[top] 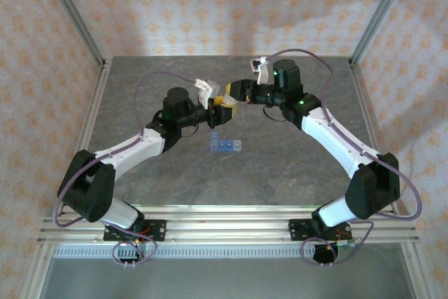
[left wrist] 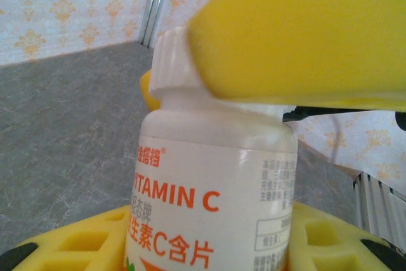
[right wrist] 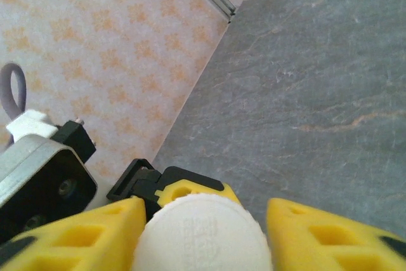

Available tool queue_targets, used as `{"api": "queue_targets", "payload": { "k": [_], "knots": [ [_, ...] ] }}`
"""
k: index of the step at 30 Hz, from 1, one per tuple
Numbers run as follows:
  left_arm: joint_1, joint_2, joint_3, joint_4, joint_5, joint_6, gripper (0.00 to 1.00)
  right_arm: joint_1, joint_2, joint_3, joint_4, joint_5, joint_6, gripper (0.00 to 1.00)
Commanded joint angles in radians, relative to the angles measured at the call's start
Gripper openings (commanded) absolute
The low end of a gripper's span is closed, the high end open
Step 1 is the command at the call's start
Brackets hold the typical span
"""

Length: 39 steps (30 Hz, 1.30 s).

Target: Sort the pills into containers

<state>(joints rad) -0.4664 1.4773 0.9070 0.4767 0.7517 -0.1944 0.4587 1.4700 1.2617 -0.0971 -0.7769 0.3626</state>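
From the left wrist, a white vitamin bottle (left wrist: 209, 182) is clamped between the left jaws. Its cap (left wrist: 170, 61) is on, and a yellow finger (left wrist: 298, 30) of the other arm lies across the bottle's top. From the right wrist, the right jaws sit on either side of the cap (right wrist: 203, 233); I cannot tell if they squeeze it. From above, the blue pill box (top: 227, 146) lies on the surface (top: 294, 166), just on the near side of the bottle. It is too small to see any pills inside. I think the job has barely begun: open the bottle first, then sort.
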Motion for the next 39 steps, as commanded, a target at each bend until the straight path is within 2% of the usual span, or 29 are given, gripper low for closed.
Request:
{"api": "queue_targets", "payload": {
  "k": [1, 3, 5, 12, 16, 29, 39],
  "knots": [
    [0.011, 0.0, 0.014, 0.028, -0.012, 0.002, 0.0, -0.009, -0.023, 0.005, 0.023, 0.062, 0.045, 0.72],
    [0.011, -0.007, 0.014, 0.008, -0.043, 0.028, 0.0, -0.01, -0.039, 0.008, 0.018, 0.12, 0.093, 0.79],
    [0.008, -0.018, 0.015, -0.021, -0.079, 0.061, 0.0, -0.011, -0.045, 0.02, 0.004, 0.159, 0.142, 0.82],
    [-0.025, -0.056, 0.017, -0.132, -0.284, 0.208, 0.0, -0.004, -0.015, 0.061, -0.083, 0.271, 0.359, 0.83],
    [-0.039, -0.063, 0.022, -0.169, -0.354, 0.259, 0.0, 0.029, 0.005, 0.094, -0.134, 0.325, 0.372, 0.83],
    [-0.072, -0.063, 0.038, -0.211, -0.389, 0.3, 0.0, 0.09, 0.082, 0.137, -0.166, 0.356, 0.384, 0.79],
    [-0.078, -0.05, 0.051, -0.212, -0.394, 0.298, 0.0, 0.107, 0.089, 0.12, -0.146, 0.341, 0.393, 0.69]
  ]
}}
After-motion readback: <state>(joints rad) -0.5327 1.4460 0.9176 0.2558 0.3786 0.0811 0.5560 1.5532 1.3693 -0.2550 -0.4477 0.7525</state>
